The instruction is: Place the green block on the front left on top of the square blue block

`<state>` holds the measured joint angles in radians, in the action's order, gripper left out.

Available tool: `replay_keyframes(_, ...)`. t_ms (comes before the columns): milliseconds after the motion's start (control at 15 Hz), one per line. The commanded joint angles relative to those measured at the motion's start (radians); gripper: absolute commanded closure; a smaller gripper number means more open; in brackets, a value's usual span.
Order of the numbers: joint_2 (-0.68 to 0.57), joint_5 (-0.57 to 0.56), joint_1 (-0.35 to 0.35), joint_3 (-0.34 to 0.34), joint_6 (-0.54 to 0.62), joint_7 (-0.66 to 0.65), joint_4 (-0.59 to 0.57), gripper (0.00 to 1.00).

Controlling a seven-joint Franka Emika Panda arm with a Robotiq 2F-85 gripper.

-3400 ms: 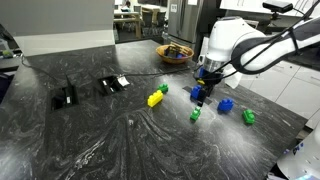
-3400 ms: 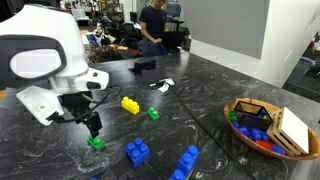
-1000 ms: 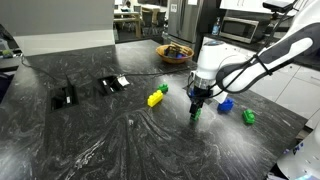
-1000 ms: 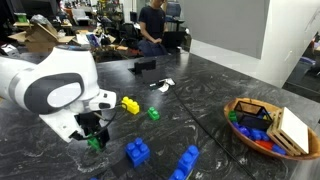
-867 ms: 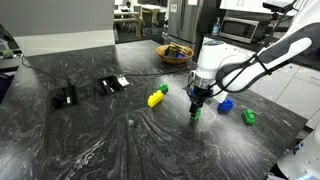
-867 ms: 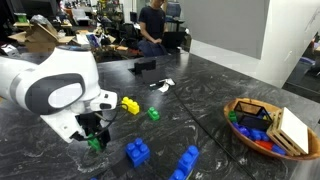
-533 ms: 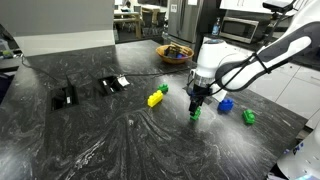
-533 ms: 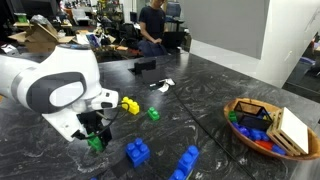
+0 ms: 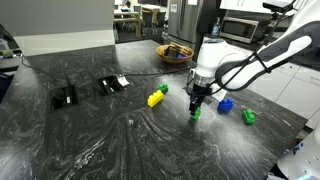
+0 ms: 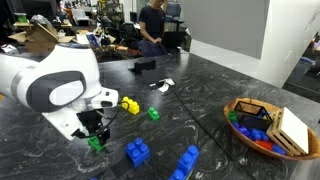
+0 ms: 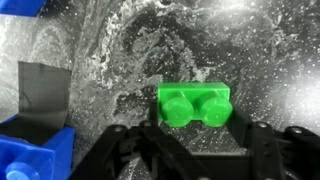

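The green block (image 11: 193,104) lies flat on the dark marble table, studs toward the wrist camera. It also shows in both exterior views (image 9: 195,114) (image 10: 95,143). My gripper (image 11: 188,150) is partly closed and lowered over it, one finger on each side, both touching it. The square blue block (image 10: 137,151) sits on the table a short way from the green block; in an exterior view the gripper (image 9: 197,104) mostly hides it. Blue bricks show at the left edge of the wrist view (image 11: 30,155); I cannot tell which is the square one.
A longer blue brick (image 10: 187,162) (image 9: 226,104) and a darker green brick (image 9: 248,117) lie nearby. A yellow brick (image 9: 155,98) and a chunkier green brick (image 9: 163,89) lie further off. A basket of bricks (image 10: 262,125) and black devices (image 9: 64,97) stand on the table.
Since 3.4 s ago the gripper has come down onto the green block. Over the last second the gripper has begun to close.
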<state>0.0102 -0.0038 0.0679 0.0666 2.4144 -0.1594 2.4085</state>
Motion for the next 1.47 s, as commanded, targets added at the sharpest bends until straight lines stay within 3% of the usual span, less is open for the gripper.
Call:
replay_keyframes(0,-0.003,0.028,0.001,0.002,0.010,0.032,-0.012,0.61)
replay_keyframes(400,0.017,-0.003,-0.001,-0.001,-0.015,-0.014,-0.019,0.61)
replay_keyframes(933,0.104,-0.173,-0.034,-0.012,-0.111,-0.214,-0.088,0.61)
replay_keyframes(1400,0.145,-0.237,-0.117,-0.036,-0.172,-0.384,-0.118,0.61)
